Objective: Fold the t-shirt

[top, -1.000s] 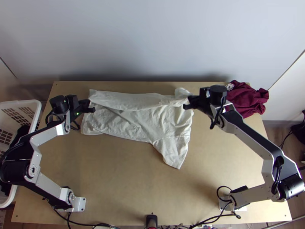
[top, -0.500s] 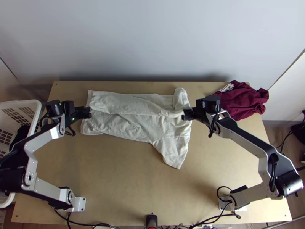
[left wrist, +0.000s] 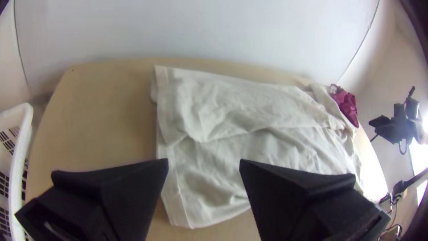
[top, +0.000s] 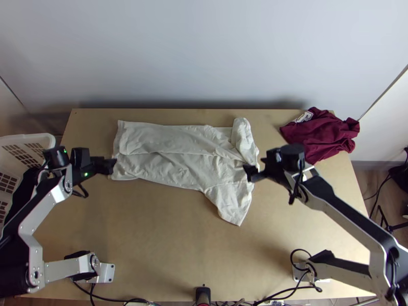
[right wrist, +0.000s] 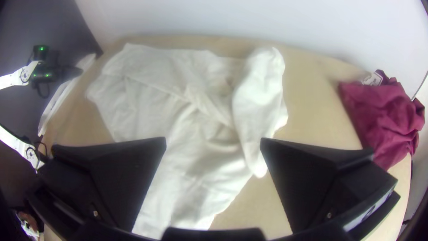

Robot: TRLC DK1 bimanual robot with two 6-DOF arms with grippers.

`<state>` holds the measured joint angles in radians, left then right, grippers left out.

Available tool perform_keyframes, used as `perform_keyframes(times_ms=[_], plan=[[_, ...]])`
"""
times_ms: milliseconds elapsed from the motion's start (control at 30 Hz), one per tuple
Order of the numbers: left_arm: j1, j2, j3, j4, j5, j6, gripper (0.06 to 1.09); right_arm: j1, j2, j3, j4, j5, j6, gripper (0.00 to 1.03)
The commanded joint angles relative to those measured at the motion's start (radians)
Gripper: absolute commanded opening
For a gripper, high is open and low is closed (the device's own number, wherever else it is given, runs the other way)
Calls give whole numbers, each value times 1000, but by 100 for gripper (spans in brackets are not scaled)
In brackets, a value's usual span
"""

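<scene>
white t-shirt (top: 173, 140) lies loose, each end near open jaws

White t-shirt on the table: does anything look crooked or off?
The white fabric t-shirt is folded over but askew: one sleeve juts toward the near edge of the light wooden table, the other looks folded back on the far side, spoiling a neat rectangle.

Robot arms (top: 348, 217) and cabling (top: 127, 299) suggest a lab.
</scene>
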<state>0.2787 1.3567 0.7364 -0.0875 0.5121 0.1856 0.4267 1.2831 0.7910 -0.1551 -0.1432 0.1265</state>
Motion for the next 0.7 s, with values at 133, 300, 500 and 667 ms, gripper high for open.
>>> perform_keyframes(times_ms=[133,300,500,667], plan=[[39,-88,-72,-204,20,129,85,93,-197,-67,-261,-49,13,98],[57,-61,-66,-270,20,149,85,107,-245,-88,-359,-73,13,98],[79,10,-75,-251,14,152,85,107,-284,-105,-386,-93,45,98],[88,71,-65,-225,11,133,85,110,-303,-108,-440,-136,62,98]])
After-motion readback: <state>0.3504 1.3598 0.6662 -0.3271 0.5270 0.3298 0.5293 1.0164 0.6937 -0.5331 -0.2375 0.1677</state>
